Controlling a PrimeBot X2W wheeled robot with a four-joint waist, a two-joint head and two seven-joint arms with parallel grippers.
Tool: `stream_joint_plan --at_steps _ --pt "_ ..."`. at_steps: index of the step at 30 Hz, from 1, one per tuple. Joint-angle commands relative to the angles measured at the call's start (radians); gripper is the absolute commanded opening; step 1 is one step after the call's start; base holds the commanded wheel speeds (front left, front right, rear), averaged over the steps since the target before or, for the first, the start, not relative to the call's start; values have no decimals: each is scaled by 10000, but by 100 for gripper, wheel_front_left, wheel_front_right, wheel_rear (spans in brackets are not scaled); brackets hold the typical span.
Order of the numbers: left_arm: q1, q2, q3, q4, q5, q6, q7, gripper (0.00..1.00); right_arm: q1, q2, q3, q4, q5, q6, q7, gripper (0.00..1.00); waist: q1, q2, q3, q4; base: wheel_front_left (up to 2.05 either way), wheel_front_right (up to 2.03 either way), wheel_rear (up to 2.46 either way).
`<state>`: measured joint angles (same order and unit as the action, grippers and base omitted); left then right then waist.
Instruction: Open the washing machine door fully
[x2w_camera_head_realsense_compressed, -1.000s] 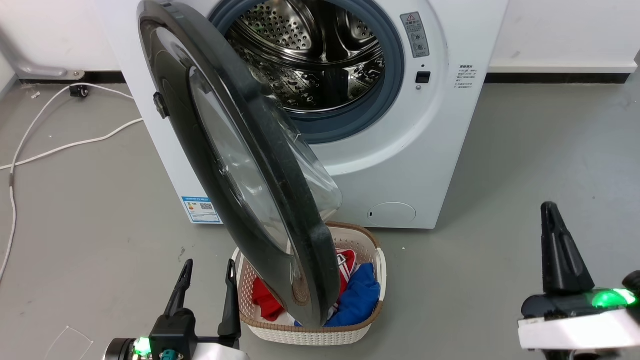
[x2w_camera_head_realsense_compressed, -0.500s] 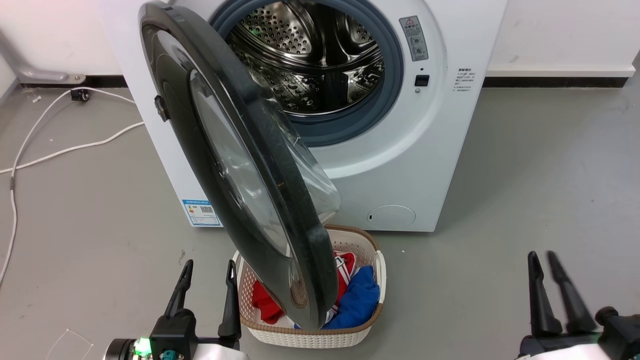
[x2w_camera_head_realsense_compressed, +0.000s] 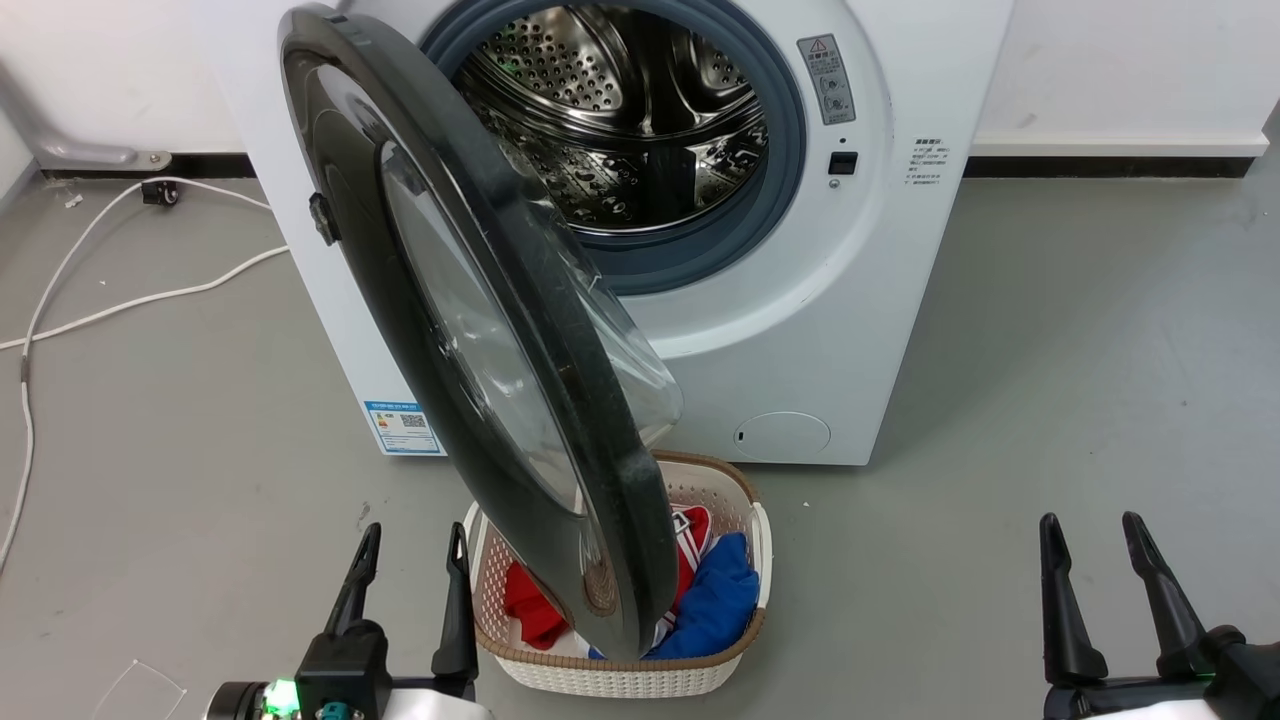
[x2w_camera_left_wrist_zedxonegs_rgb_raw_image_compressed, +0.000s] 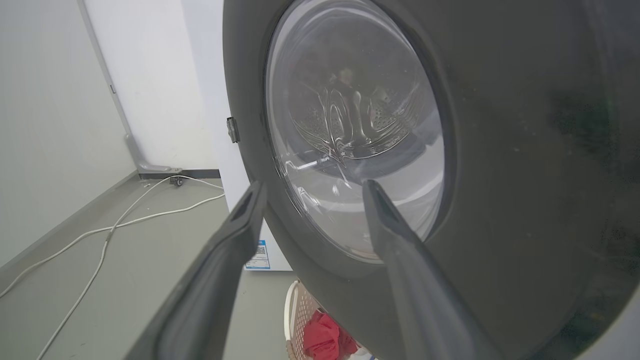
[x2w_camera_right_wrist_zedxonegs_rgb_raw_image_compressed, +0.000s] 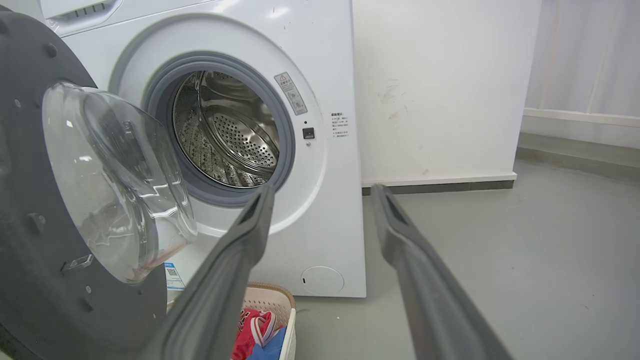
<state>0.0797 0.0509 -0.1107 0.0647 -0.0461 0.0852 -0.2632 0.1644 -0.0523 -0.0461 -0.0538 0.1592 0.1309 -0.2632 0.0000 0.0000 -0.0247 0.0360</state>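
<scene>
- Since a second ago the right gripper has come down from a raised pose to the lower right of the head view. Its two fingers, close together then, now stand well spread, and it holds nothing.
- Left gripper has not shifted: fingers apart, nothing between them.
- Straight ahead of the left gripper hangs the washing machine door, swung roughly halfway out from the washing machine. In the left wrist view its outer face and glass lie just beyond both fingertips; I cannot tell whether they touch.
- Ahead and to the left of the right gripper is the door's inner side with its domed bowl. The open drum lies further on, just left of that gripper's left finger.
- Just to the right of the left gripper, under the door's lower edge, sits a laundry basket holding red and blue clothes.
- Judged risk: a forward push by the left gripper would land on the outer face and swing the door shut rather than open.
- Judged risk: the right gripper, pushing from the inside, may skid off the smooth curved bowl or glossy rim, or clip the basket while reaching across.
- By its angle the door looks only part open, so the task is unfinished.
</scene>
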Motion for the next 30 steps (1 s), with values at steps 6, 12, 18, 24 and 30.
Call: stream_joint_plan --at_steps 6,12,18,24,30 --pt "137 -11 63 59 -99 11 -25 100 83 37 41 61 82 -2 -21 100 0 0 -15 -10 0 0 0" --pt "141 -10 124 47 -234 68 -24 0 83 37 103 89 83 -2 -21 100 0 0 -22 -32 0 0 0" --pt "-44 -10 380 -131 -167 81 -24 0 58 37 84 128 57 -2 -21 100 0 0 -12 -36 0 0 0" --pt "-536 52 818 -1144 201 128 -24 0 32 38 76 178 106 -2 -21 100 0 0 -11 -63 0 0 0" --pt "-1159 139 661 -2403 469 15 -24 0 38 38 159 224 90 -2 -21 100 0 0 -27 -93 0 0 0"
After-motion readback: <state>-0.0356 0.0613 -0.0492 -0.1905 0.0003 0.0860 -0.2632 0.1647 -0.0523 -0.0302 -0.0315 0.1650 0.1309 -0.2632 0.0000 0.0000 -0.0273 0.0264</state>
